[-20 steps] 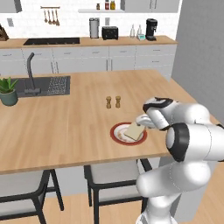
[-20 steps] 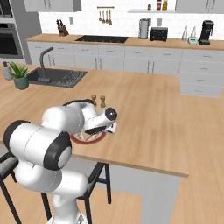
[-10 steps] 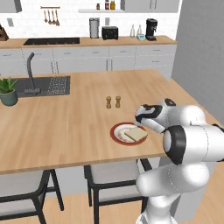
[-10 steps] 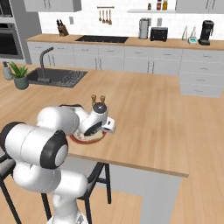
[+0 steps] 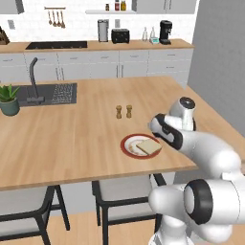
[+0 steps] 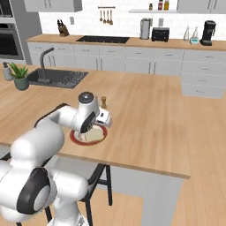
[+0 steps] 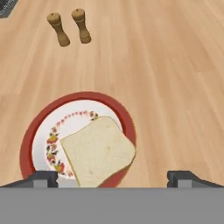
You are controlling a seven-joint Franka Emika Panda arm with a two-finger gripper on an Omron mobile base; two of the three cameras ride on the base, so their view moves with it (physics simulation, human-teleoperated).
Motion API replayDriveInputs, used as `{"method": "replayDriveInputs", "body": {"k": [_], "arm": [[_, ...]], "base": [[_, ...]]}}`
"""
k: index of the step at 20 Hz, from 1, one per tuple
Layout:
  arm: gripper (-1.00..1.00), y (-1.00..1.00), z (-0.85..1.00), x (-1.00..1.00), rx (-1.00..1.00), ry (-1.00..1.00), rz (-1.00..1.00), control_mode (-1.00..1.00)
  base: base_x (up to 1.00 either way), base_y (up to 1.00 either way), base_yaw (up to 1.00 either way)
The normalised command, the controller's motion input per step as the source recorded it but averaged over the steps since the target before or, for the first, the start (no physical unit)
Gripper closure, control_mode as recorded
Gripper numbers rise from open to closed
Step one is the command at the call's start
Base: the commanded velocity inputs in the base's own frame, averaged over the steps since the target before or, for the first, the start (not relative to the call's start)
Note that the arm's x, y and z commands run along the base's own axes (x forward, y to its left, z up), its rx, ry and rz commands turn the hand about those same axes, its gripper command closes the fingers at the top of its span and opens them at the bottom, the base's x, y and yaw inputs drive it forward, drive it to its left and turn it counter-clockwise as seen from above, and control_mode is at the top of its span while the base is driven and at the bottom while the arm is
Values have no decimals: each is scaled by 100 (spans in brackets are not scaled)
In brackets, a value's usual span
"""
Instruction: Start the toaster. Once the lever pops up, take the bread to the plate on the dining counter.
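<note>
White tiled wall (image 5: 72,24), grey cabinets (image 6: 132,66) (wood worktop) — wood floor (image 6: 205,176), dark stools (image 5: 119,191).

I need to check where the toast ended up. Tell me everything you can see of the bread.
The bread is a thin, squarish, pale tan slice with a slightly darker crust edge. It lies flat on the plate, toward one side, a corner reaching over the red rim. The plate sits on the dining counter. The hand is open above it; nothing grips the slice.
</note>
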Motion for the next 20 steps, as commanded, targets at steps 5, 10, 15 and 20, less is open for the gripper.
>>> {"method": "replayDriveInputs", "body": {"k": [5, 10, 15, 20], "arm": [[-100, 0, 100, -67, 2, 15, -6, -100], [-100, 0, 84, -99, 7, 22, -8, -100], [-100, 0, 31, -100, 6, 19, -7, -100], [-100, 0, 3, -99, 1, 6, -4, -100]], "base": [[0, 0, 0], [0, 0, 0], [0, 0, 0], [0, 0, 0]]}}
